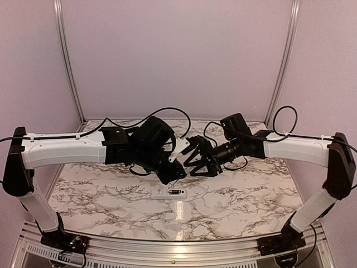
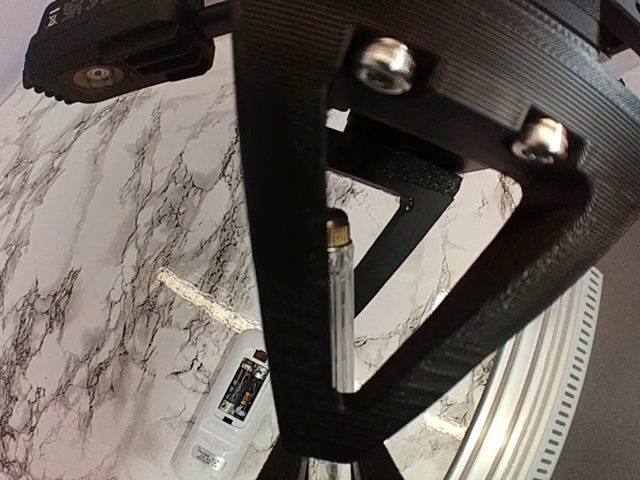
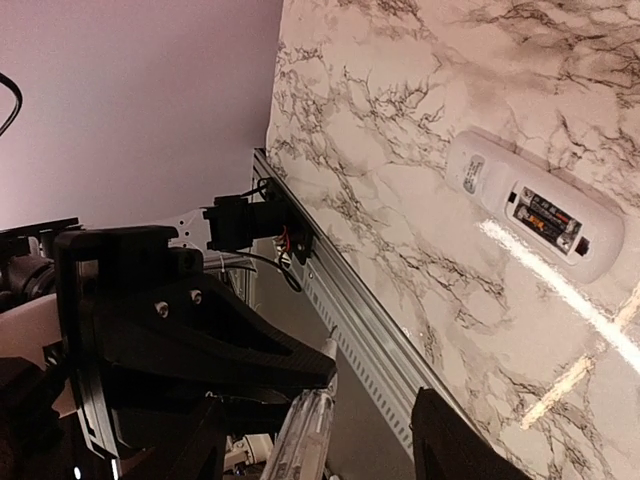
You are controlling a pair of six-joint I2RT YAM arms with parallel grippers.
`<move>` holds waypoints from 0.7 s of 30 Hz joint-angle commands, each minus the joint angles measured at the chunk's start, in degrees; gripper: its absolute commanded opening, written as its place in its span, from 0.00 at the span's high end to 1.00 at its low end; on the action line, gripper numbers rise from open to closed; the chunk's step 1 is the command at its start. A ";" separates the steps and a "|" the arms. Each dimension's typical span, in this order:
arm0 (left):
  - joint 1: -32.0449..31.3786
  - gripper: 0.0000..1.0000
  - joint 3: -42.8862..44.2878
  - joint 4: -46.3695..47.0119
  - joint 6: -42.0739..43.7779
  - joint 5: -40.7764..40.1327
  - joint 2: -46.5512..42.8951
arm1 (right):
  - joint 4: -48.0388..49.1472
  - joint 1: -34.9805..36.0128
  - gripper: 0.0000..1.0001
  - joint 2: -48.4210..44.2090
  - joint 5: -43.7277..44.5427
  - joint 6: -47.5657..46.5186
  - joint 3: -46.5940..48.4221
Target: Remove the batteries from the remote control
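crowding a stick (image 2: 341, 310) above the remote control (image 1: 169, 193), the left gripper (image 1: 174, 164) and right gripper (image 1: 194, 157) hide whether they're closed. dropped, it could knock the batteries (image 3: 545, 213)

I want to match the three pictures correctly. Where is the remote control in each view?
Top external: the remote control lies on the marble table, in the centre, slightly below the middle.
Left wrist: bottom left, tilted, with the batteries showing.
Right wrist: upper right, with the batteries showing.
Shared landmark: the bright streak of light on the table next to the remote control.
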 commanded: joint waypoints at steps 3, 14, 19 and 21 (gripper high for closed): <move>-2.26 0.89 2.22 -0.78 1.77 -3.86 1.46 | 1.28 0.88 0.43 0.61 -1.20 -0.02 -0.29; -3.60 0.89 2.80 -1.21 3.27 -7.65 2.18 | -0.03 1.31 0.60 -0.14 -1.75 -0.82 -1.76; -3.72 0.89 3.15 -1.30 5.38 -7.93 2.44 | -0.50 1.42 0.61 0.03 -1.80 -1.10 -1.79; -3.80 0.89 3.25 -1.30 5.62 -7.84 2.47 | -0.26 1.39 0.63 0.17 -1.80 -1.05 -1.90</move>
